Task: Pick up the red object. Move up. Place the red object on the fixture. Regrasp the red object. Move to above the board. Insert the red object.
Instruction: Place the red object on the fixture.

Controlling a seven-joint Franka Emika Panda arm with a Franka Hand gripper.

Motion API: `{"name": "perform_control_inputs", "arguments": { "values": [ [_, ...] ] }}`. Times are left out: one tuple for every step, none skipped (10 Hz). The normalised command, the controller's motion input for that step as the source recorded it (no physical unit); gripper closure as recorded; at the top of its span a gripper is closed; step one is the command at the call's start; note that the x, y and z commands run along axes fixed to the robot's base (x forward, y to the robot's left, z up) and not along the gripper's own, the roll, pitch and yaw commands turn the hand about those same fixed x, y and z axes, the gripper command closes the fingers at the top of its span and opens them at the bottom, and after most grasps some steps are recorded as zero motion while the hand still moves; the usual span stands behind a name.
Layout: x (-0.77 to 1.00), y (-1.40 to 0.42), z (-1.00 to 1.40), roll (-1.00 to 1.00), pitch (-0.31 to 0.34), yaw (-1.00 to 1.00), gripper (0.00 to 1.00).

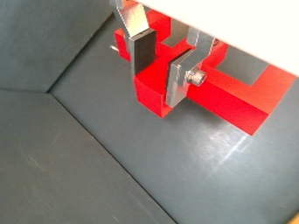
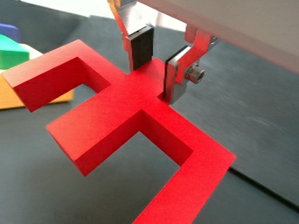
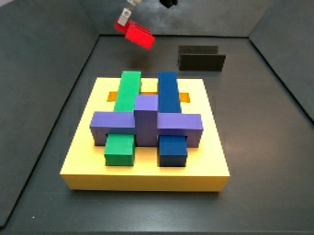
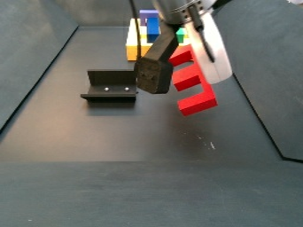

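Two silver fingers (image 1: 142, 37) with dark pads pinch the red object (image 1: 222, 87) by its central stem, seen in both wrist views; gripper (image 2: 158, 59) closed on it, piece lifted clear of the tabletop (image 4: 130, 133). In a wrist view the stem sits between the pads, crossbar and legs spreading out below the fingertips (image 2: 177, 74). In a side view the red object (image 4: 193, 80) hangs tilted beneath the gripper (image 4: 160, 69), well above the dark floor, nothing touching it but the fingers. The other side view shows the red object (image 3: 138, 35) high near the back of the scene, gripper (image 3: 127, 18) mostly cut off at the frame edge. Fixture (image 4: 109, 86), dark L-shaped bracket, stands on the tabletop off to the side of the fingers and lower, apart from the held piece, empty; also visible behind the board in a side view (image 3: 203, 59). Board (image 3: 147, 158), yellow slab, carries green, blue and purple blocks with orange slots; it lies well apart from the fingers in that view, and beyond the gripper in the other (image 4: 134, 39). A green corner and some orange of the board show at the edge of a wrist view (image 2: 12, 48).
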Motion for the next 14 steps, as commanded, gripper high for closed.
{"name": "perform_control_inputs", "arguments": {
  "values": [
    [0.49,-0.25,0.04,-0.21,0.311,0.55,1.00],
    [0.45,-0.25,0.08,-0.14,0.283,0.59,1.00],
    [0.42,-0.23,0.12,-0.06,0.249,0.64,1.00],
    [0.43,-0.21,0.08,0.00,0.163,0.69,1.00],
    [0.39,-0.20,0.04,0.00,0.131,0.72,1.00],
    [0.36,-0.19,0.01,0.00,0.103,0.75,1.00],
    [0.30,-0.19,0.00,0.00,0.060,0.79,1.00],
    [0.28,-0.16,0.01,0.00,0.034,0.80,1.00],
    [0.23,-0.13,0.00,0.00,0.009,0.84,1.00],
    [0.17,-0.14,0.00,0.00,0.000,0.85,1.00],
    [0.13,-0.12,0.09,-0.04,0.031,0.82,1.00],
    [0.12,-0.10,0.17,-0.13,0.069,0.77,1.00],
    [0.16,-0.13,0.16,-0.21,0.069,0.73,1.00],
    [0.21,-0.15,0.13,-0.24,0.069,0.71,1.00]
  ]
}}
